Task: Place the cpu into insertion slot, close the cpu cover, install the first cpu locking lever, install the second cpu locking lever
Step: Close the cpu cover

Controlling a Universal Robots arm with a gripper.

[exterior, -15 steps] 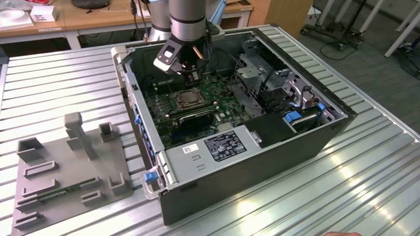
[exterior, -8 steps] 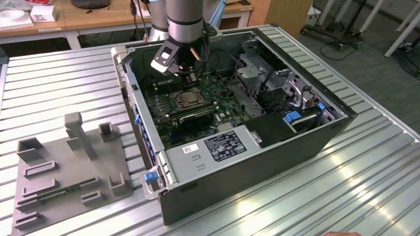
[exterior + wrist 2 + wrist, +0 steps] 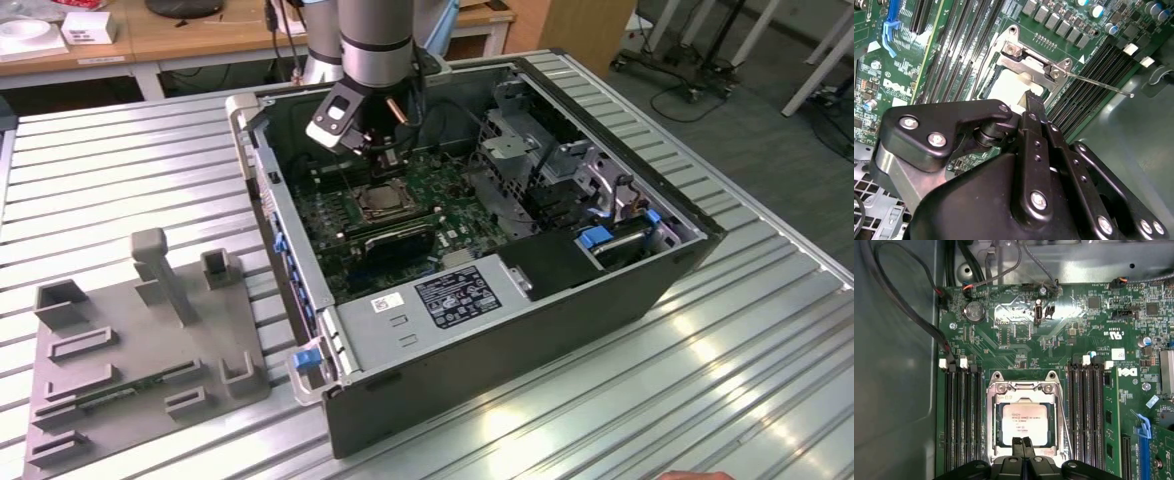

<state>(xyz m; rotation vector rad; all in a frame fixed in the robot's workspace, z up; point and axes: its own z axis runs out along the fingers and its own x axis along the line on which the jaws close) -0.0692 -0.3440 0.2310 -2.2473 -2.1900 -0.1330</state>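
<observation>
One cpu (image 3: 1024, 422) is recorded seated on the motherboard (image 3: 1019, 347), framed by one cpu cover (image 3: 1026, 397) lying flat around it. The gripper (image 3: 1022, 442) is held at the cpu's edge, its two fingers (image 3: 1017, 445) pressed together with nothing between. In the second wrist view, one thin lever rod (image 3: 1099, 82) is seen jutting out beside the cover.
</observation>
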